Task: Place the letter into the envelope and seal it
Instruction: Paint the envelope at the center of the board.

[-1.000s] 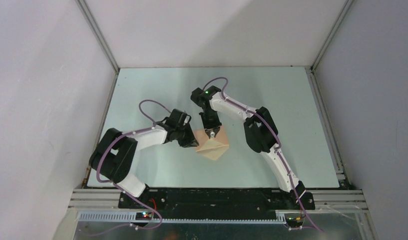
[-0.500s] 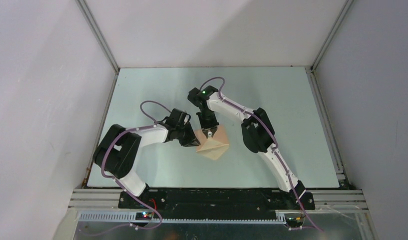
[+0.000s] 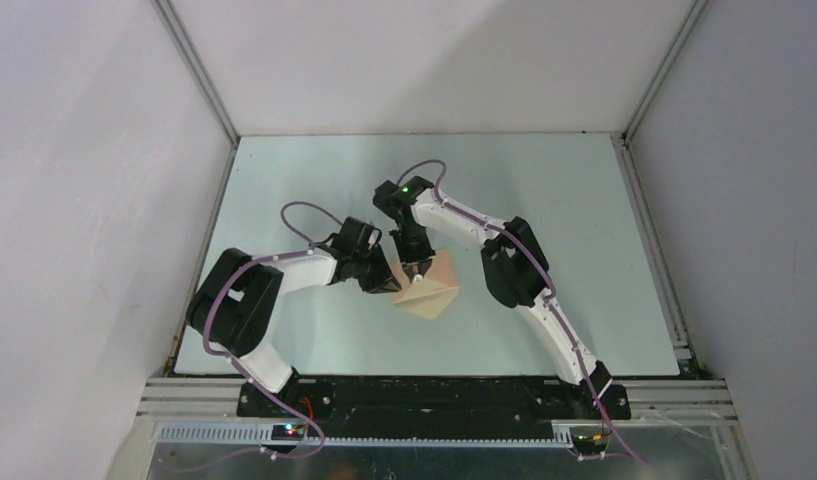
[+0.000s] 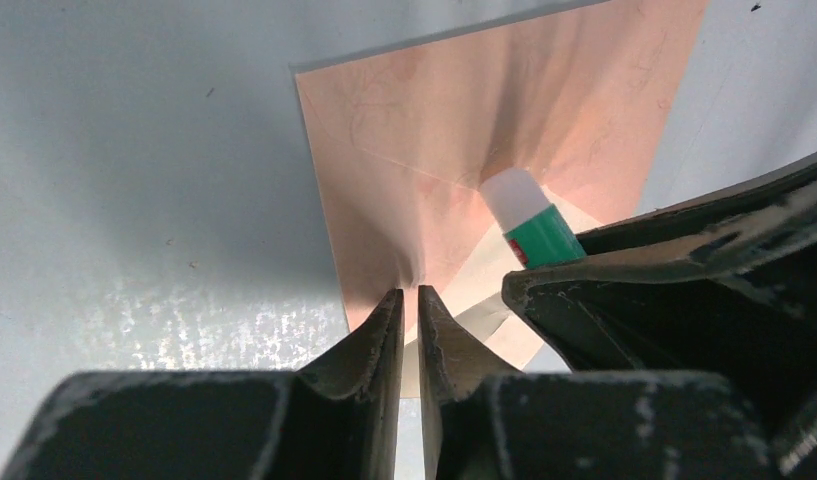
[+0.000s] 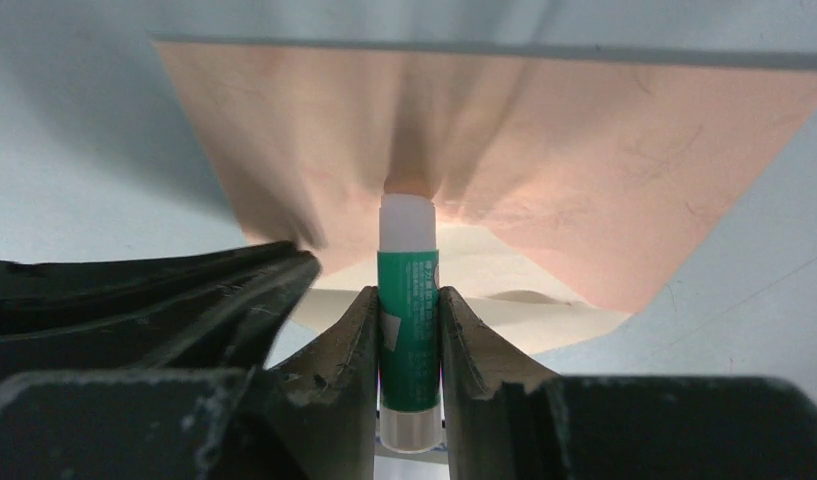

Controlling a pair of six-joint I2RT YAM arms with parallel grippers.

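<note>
The glue stick [image 5: 408,330], green-barrelled with its white tip bared, is clenched between the jaws of the right gripper [image 5: 408,300]. Its tip presses on the tan face of the envelope [image 5: 584,130], and the paper puckers around it. This looks like glue being laid down so the flap will stick. Just below the tip a paler cream inner face [image 5: 484,275] shows, so the envelope is judged not yet sealed. The left gripper [image 4: 409,300] is pinched tight on the envelope's left side, apparently to steady it against the stick's push. The letter cannot be made out separately; it is likely already inside. The envelope lies cornerwise near the middle of the table [image 3: 544,190], somewhat nearer its near edge.
</note>
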